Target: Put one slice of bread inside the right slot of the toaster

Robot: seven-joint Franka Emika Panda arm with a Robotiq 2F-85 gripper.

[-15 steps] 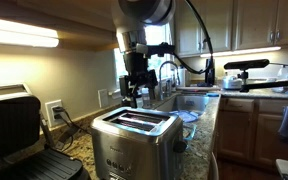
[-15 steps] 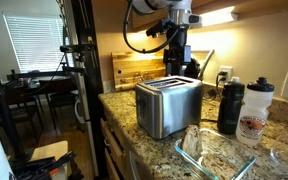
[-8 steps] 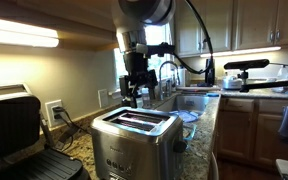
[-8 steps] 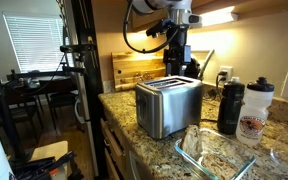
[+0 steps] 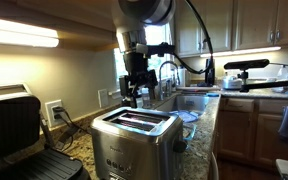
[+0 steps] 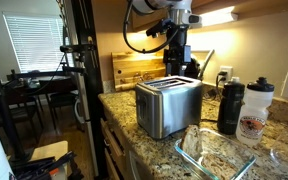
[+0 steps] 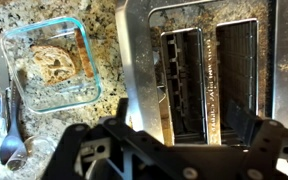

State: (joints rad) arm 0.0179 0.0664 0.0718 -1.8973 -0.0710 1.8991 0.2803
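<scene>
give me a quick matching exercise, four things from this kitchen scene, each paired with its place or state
Things:
1 toaster
2 glass container
3 end effector
4 black bottle

Places or states:
a open, above the toaster
b both slots empty
c beside the white bottle
d holds the bread

Pairs: 1-b, 2-d, 3-a, 4-c

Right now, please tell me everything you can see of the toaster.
The toaster is a boxy brushed-metal one with two long top slots, both empty in the wrist view, wire guides showing inside. It stands upright on the speckled granite counter. Nothing else touches it; the gripper hangs above it, open.
</scene>
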